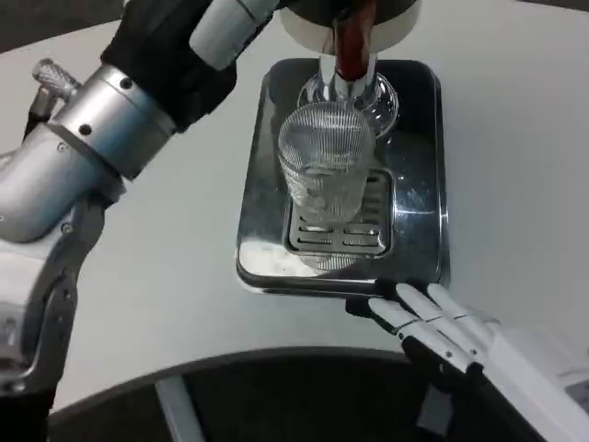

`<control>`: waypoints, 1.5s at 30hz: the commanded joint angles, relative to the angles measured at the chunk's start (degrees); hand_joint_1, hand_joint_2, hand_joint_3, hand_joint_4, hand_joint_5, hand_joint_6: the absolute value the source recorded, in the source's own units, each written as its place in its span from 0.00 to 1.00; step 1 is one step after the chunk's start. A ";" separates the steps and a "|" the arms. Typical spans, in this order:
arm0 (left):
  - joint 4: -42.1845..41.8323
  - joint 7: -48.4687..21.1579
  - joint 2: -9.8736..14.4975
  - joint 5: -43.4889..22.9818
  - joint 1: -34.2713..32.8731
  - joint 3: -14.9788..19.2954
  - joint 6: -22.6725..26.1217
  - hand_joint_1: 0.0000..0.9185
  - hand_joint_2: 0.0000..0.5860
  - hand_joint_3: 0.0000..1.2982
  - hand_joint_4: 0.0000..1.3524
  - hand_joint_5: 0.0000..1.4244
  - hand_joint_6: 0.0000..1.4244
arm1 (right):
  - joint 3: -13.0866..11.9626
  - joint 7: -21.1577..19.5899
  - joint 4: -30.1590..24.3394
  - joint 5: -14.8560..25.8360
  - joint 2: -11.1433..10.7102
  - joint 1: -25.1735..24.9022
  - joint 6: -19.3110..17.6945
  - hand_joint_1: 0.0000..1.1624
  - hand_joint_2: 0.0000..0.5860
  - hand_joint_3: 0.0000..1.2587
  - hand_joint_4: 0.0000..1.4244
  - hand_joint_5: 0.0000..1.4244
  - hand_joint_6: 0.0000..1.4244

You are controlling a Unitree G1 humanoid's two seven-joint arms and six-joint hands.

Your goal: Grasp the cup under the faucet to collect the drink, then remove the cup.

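On white table (515, 166), steel tray (419, 230), cup (324, 170), perhaps empty.

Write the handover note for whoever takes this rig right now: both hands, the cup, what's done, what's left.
Left hand: raised toward the dispenser top at the upper edge of the head view; the hand itself is cut off, so its state cannot be told.
Right hand: open, fingers spread, held in the air by the near edge of the shiny metal drip tray.
Ribbed clear glass cup: upright on the tray's slotted grate, right under the chrome faucet with the red handle. No hand holds it.
Done: cup placed under the faucet.
Left: collect the drink, then grasp the cup and remove it. Whether liquid is in the cup is unclear.
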 commanded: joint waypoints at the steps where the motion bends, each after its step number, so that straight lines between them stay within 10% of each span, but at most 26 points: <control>1: 3.10 -0.75 -0.42 0.23 -2.01 -0.69 1.62 0.00 0.15 0.09 0.02 0.10 0.16 | -0.20 -0.85 -0.84 1.00 3.64 1.29 -3.01 0.44 0.72 0.09 0.02 0.00 0.06; 23: 15.14 -8.89 0.61 2.68 -2.95 -4.68 3.11 0.00 0.15 0.08 0.02 0.10 0.16 | -1.31 -0.54 -0.84 3.05 4.82 4.00 -6.31 0.44 0.72 0.09 0.02 0.00 0.06; 45: 20.97 -12.80 5.37 16.12 -5.32 -11.18 -10.42 0.00 0.16 0.08 0.00 0.08 0.10 | 1.72 -0.11 -0.84 -0.23 5.49 2.40 -3.03 0.44 0.71 0.10 0.02 0.00 0.06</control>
